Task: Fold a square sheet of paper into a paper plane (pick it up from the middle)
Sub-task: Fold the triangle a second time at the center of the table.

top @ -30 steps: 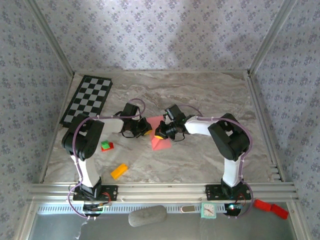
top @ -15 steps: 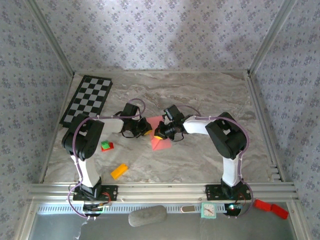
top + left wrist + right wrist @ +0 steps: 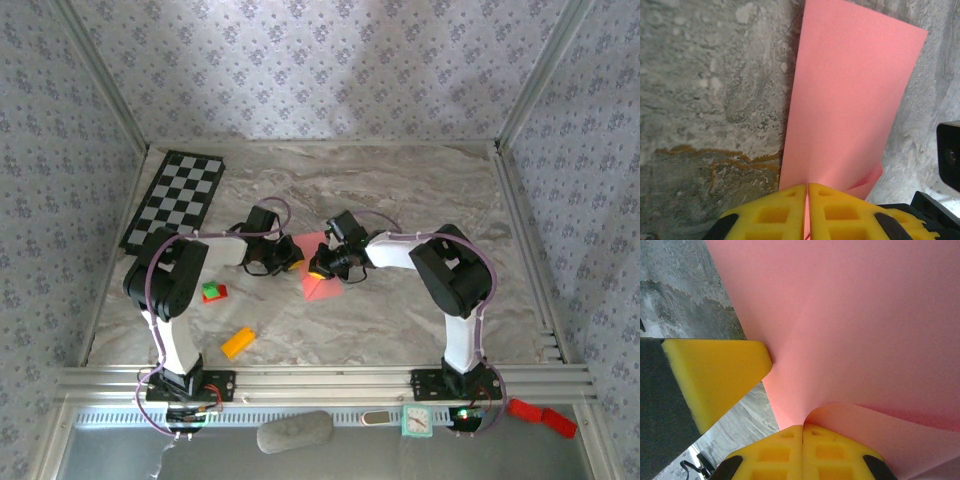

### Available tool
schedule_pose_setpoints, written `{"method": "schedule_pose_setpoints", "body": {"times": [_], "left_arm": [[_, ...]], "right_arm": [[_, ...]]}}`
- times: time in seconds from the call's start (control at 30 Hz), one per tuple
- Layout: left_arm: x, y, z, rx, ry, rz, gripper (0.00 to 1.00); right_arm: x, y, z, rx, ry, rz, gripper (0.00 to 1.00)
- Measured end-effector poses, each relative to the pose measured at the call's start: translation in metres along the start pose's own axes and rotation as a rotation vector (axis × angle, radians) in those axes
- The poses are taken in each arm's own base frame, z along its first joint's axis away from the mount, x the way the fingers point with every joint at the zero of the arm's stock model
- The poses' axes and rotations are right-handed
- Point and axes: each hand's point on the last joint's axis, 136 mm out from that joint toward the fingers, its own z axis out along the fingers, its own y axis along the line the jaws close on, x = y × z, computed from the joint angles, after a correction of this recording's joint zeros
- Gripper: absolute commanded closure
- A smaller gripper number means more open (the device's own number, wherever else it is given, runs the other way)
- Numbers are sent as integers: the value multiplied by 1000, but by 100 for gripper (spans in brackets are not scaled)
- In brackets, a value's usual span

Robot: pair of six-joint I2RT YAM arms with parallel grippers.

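The square sheet of paper is salmon-pink and lies folded at the middle of the marble table, between the two grippers. My left gripper holds its left edge. In the left wrist view the paper runs away as a long strip, and the left gripper is shut on its near end. My right gripper is shut on the paper, where a pinched flap curls up from the right gripper. The left gripper's yellow finger shows close beside it.
A checkerboard lies at the back left. A red-and-green block and an orange block sit near the left arm's base. Patterned walls enclose the table, and a metal rail runs along the front.
The right arm's elbow has edged slightly left. Both grippers and the paper stay where they were.
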Motion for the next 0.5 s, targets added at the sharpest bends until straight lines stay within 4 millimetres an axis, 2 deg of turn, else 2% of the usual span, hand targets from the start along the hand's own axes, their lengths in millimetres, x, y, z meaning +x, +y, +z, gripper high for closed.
{"method": "schedule_pose_setpoints", "body": {"times": [0.5], "left_arm": [[0, 0, 0, 2, -2, 0, 89]], "right_arm": [[0, -2, 2, 5, 0, 3, 100]]}}
